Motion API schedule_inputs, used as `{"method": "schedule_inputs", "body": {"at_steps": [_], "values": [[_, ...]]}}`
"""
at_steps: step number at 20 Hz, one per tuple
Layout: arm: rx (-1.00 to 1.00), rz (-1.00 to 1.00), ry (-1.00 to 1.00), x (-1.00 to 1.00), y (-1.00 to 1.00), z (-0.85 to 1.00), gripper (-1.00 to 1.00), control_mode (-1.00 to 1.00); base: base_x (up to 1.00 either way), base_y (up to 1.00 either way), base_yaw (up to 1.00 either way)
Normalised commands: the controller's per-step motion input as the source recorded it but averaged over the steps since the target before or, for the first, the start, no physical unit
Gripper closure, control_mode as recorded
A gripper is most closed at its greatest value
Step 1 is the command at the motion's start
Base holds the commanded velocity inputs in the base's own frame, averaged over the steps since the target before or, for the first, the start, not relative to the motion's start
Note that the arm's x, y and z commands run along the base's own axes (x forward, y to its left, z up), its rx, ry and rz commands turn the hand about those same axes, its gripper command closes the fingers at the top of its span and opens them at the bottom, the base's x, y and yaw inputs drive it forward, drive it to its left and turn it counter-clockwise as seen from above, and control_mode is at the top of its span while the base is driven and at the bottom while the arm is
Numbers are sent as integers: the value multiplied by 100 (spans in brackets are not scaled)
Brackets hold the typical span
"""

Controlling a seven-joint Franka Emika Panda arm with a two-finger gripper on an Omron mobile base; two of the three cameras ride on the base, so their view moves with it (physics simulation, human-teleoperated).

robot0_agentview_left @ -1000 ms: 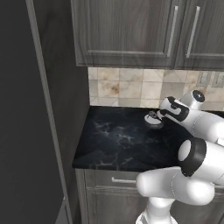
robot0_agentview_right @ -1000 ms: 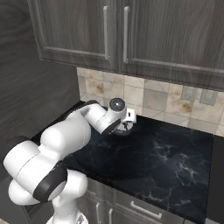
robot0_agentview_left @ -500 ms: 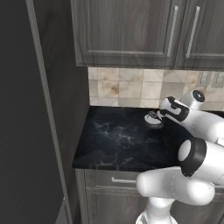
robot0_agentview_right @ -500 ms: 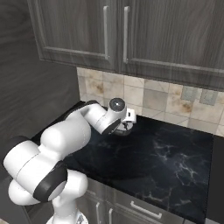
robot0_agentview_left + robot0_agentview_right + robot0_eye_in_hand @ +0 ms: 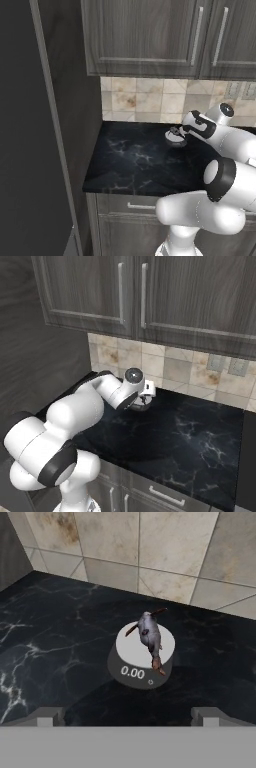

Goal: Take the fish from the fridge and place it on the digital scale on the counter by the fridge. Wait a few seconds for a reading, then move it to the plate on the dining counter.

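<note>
Fish (image 5: 150,637) — lying on digital scale (image 5: 141,673), ahead of gripper (image 5: 127,714); jaws spread wide, empty, clear of both — counter (image 5: 50,647) beneath.

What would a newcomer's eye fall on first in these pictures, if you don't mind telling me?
First the small grey fish lying on the silvery top of the digital scale, which stands on the black counter near the tiled wall. Next the big white arm bent over that counter, its gripper open and drawn back from the scale.
</note>
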Motion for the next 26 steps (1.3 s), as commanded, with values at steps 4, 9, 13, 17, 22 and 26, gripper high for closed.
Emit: {"method": "schedule_inputs", "body": {"at_steps": [4,9,13,17,22,26], "values": [[0,0,0,0,0,0,-100,-100,0,0,0],[0,0,0,0,0,0,-100,-100,0,0,0],[0,0,0,0,0,0,-100,-100,0,0,0],[0,0,0,0,0,0,-100,-100,0,0,0],[0,0,0,0,0,0,-100,-100,0,0,0],[0,0,0,0,0,0,-100,-100,0,0,0]]}}
